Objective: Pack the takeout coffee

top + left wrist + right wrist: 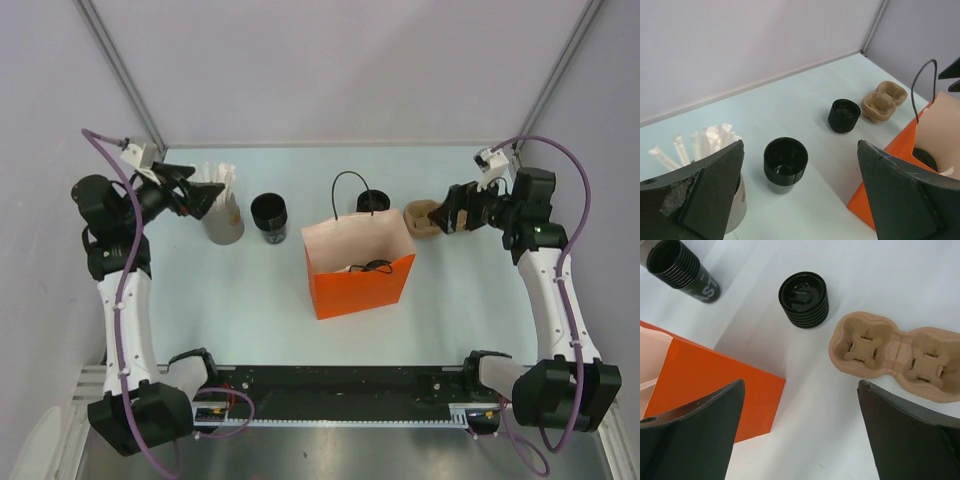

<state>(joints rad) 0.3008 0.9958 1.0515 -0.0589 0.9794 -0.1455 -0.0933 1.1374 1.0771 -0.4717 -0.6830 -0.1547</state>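
The takeout coffee stands inside the orange paper bag (360,285). Only its black lid (376,266) shows over the bag's rim, and the left wrist view catches it too (926,158). My left gripper (212,197) hovers open at the back left, over the grey cup of white straws (222,218). In its wrist view the left gripper (800,145) holds nothing, and the lidless black cup (785,162) sits on the table below the gap. My right gripper (438,216) is open and empty above the cardboard cup carrier (420,218); in its own view the right gripper (801,382) faces the carrier and the stack of black lids.
A stack of black lids (371,201) sits behind the bag, whose handle (350,190) arches up. The lidless black cup (268,217) stands between the straws and the bag. The right wrist view shows the lids (804,299), the carrier (900,352) and the bag's corner (705,385).
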